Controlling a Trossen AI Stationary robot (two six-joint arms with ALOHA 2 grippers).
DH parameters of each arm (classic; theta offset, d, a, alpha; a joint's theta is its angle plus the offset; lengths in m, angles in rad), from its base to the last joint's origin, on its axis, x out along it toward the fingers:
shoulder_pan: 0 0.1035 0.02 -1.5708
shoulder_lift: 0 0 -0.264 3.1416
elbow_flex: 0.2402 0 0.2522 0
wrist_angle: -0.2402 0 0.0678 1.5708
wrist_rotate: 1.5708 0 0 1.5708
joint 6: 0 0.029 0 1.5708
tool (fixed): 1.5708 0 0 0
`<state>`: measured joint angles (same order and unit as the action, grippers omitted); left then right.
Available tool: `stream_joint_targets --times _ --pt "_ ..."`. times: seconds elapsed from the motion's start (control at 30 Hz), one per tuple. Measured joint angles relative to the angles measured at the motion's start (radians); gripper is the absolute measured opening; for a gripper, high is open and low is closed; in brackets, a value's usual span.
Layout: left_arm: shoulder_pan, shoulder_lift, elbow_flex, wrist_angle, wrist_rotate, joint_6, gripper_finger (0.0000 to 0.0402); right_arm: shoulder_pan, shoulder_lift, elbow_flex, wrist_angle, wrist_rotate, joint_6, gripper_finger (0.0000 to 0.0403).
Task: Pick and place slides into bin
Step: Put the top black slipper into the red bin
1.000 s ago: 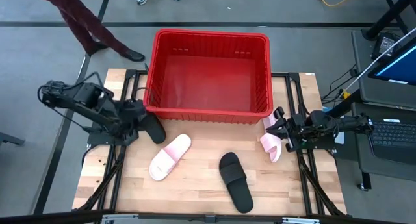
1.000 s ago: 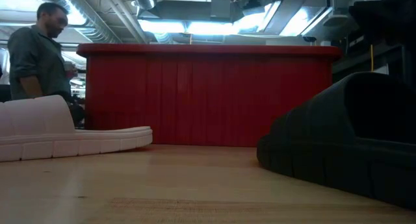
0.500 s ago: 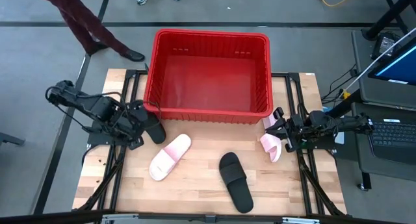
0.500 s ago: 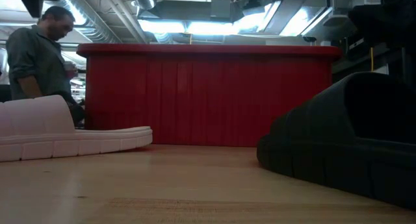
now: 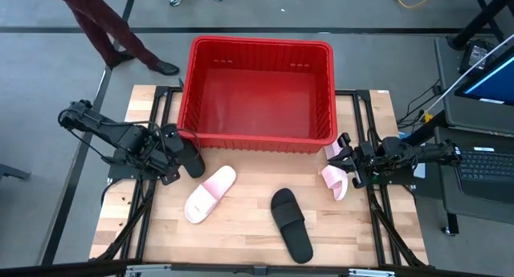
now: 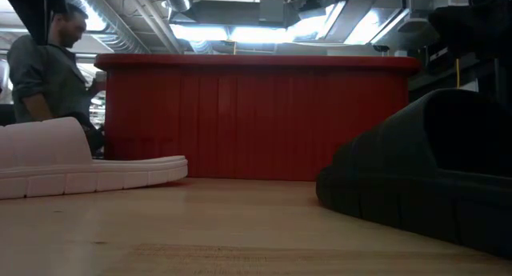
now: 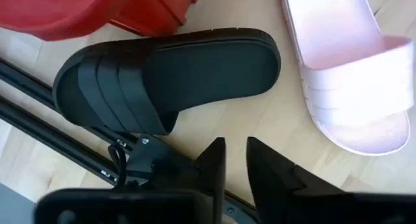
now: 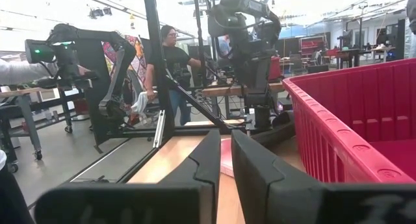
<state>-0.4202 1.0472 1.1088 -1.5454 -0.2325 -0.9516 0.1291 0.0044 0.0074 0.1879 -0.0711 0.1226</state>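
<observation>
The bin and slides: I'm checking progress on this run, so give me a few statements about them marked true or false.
1. The bin is empty. True.
2. Two black slides lie in the bin. False: one black slide lies on the table's front part, the other black slide by the bin's left corner.
3. A pink slide lies flat on the table in front of the bin. True.
4. The left gripper grips the black slide by the bin. False: its fingers are just short of it, a narrow gap between them and nothing in it.
5. The second pink slide is at the right gripper, near the bin's right corner. True.
</observation>
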Motion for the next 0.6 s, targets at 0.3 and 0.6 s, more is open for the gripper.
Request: stream_joint_targets --times 0.3,0.6 --pt "0.0 0.0 -0.006 0.0 -0.043 -0.033 0.0147 0.0 0.0 0.0 0.0 0.0 0.003 0.0042" --pt "0.0 0.0 -0.005 0.0 -0.066 -0.033 0.0211 0.0 0.0 0.0 0.0 0.0 0.004 0.0042"
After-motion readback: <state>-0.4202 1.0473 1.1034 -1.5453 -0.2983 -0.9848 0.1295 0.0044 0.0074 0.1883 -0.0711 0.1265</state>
